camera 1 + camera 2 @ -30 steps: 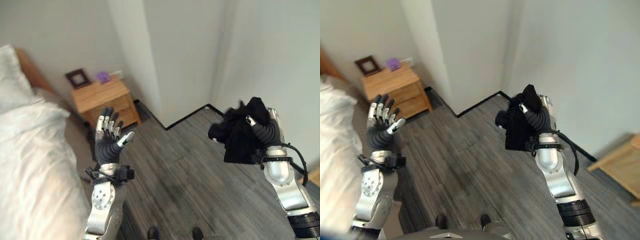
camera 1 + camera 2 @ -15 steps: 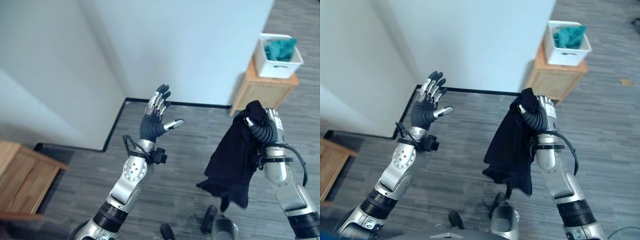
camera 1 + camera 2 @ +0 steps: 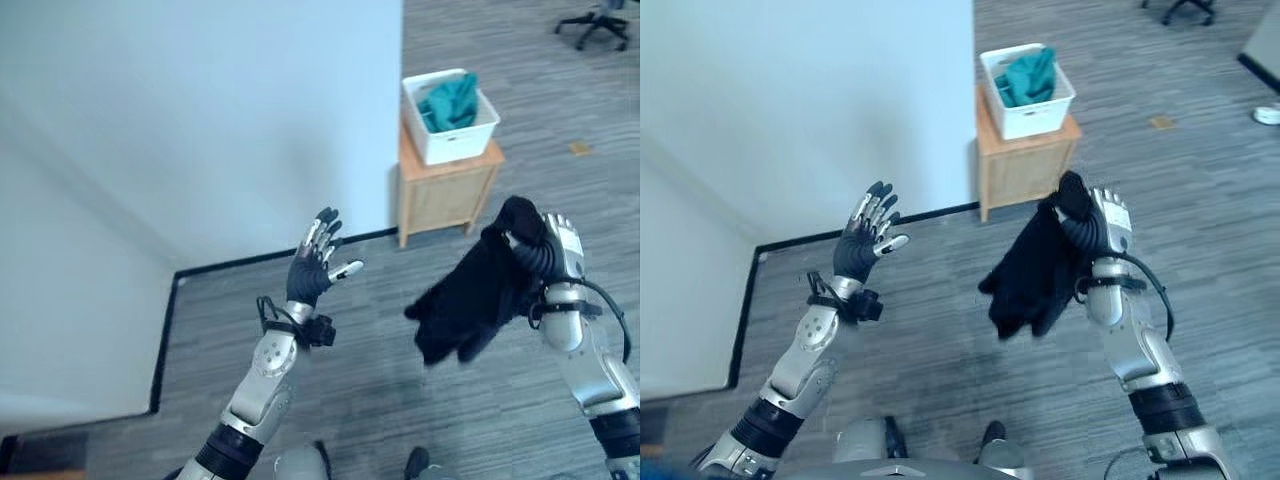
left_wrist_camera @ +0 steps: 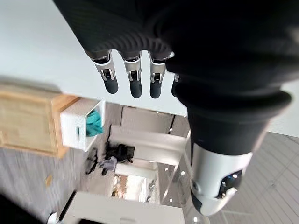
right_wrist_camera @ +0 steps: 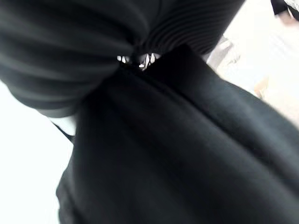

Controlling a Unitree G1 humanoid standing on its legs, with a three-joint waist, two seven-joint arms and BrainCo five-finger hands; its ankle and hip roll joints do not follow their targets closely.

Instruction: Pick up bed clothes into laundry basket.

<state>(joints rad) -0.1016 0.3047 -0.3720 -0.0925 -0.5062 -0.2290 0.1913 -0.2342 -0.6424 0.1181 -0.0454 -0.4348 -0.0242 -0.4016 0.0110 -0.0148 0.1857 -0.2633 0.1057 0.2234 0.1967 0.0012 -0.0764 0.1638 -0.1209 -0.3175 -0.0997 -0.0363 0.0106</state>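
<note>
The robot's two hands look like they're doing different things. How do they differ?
The right hand is curled round a black garment that hangs from it; the left hand holds nothing. The left hand's fingers are spread straight, while the right hand's are wrapped in cloth. Both are raised above the grey floor.

The black garment [image 3: 472, 298] covered the palm and most of the fingers of the right hand [image 3: 1102, 228], so their curl round the cloth was largely hidden. In the right wrist view the cloth lay so close that its shape was blurred. The teal cloth [image 3: 447, 100] in the white laundry basket [image 3: 460, 135] was too small to identify. An office chair [image 3: 598, 18] was cut off by the top edge. The left wrist view's background was blurred.
</note>
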